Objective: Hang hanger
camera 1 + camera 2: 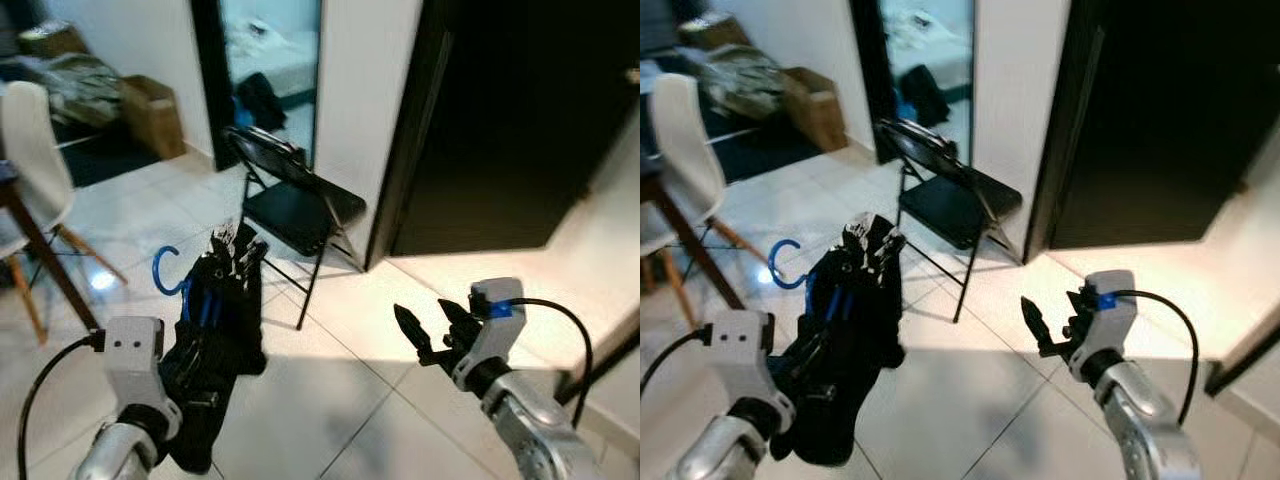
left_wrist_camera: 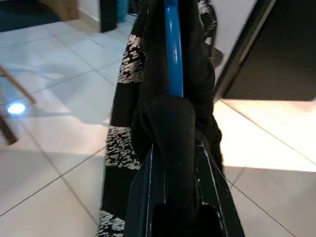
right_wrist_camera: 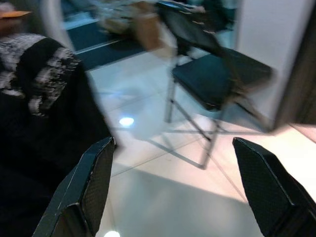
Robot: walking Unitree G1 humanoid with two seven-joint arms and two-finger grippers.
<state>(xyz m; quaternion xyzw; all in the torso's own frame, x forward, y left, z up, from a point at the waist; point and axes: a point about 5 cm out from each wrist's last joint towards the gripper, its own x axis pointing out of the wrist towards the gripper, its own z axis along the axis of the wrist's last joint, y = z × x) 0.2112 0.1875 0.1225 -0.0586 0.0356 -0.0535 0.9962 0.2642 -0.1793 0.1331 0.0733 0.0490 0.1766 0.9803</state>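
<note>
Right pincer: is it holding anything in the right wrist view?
No. The right pincer has its two black fingers spread wide, with just floor tile between them.

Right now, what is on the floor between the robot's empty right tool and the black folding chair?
Nothing: bare white floor tiles lie between the open right tool and the folding chair. This shows in both eye views and in the right wrist view.

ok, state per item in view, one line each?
Blue plastic hanger: held by left gripper, black patterned garment draped on it.
Black patterned garment: hanging off the hanger.
Left gripper: shut on the hanger.
Right gripper: open, empty.
Black folding chair: unfolded, standing.
</note>
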